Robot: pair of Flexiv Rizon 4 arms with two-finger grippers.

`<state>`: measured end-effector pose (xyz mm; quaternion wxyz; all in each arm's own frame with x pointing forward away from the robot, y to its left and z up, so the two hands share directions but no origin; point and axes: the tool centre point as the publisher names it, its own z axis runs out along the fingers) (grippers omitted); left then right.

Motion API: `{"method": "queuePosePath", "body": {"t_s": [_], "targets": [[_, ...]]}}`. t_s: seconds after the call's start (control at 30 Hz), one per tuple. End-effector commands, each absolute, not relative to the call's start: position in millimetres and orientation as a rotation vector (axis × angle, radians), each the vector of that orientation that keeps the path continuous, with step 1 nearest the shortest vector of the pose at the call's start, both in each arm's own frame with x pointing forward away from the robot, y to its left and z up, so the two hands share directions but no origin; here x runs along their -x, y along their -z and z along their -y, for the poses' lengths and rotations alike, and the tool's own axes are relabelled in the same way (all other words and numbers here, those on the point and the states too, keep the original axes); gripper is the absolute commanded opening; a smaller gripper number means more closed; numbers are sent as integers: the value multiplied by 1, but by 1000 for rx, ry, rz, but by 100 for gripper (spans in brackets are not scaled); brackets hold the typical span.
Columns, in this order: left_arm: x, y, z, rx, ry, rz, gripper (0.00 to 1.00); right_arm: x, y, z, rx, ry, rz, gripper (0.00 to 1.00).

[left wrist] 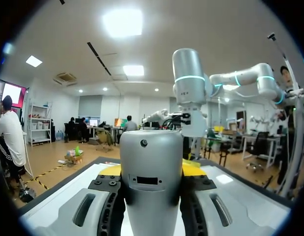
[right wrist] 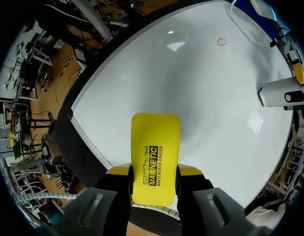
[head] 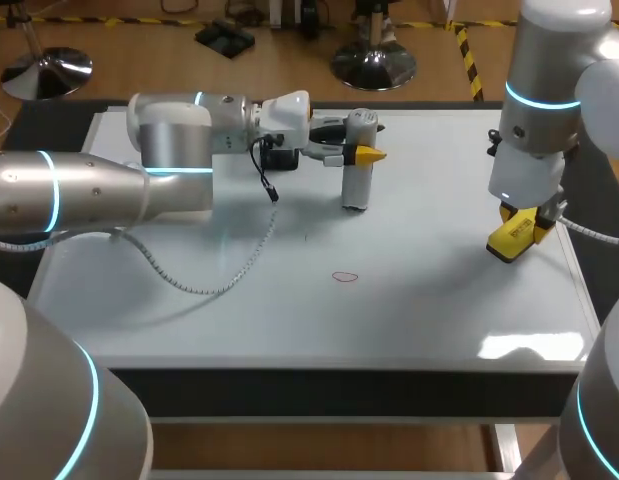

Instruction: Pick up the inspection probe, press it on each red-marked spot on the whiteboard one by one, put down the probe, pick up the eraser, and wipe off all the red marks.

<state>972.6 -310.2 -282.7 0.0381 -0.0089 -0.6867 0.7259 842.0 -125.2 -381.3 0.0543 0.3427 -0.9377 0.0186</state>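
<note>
at the far middle of the whiteboard [head: 439, 310]: inspection probe [head: 358, 180] stands upright, base on the board. left gripper [head: 351, 152] comes in sideways from the left, fingers clamped on the probe's upper body from both sides; in the left wrist view the grey barrel fills the gap between them. over the board's right side: right gripper [head: 519, 232] points down, fingers closed on the yellow eraser [head: 513, 240], held clear of the surface. one red mark [head: 345, 277], a small loop, near the board's middle, apart from both tools.
</note>
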Motion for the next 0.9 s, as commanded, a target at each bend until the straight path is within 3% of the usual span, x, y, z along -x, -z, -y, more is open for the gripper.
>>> {"method": "queuePosePath", "body": {"t_s": [0.03,0.53,0.9], "targets": [[-974,284,310,29,-2224,2105,0,-842,381,126,-1043,-59,2846,0],[-974,284,310,29,-2224,2105,0,-842,381,126,-1043,-59,2846,0],[-993,240,300,102,-2195,2097,0,-842,381,126,-1043,-59,2846,0]]}}
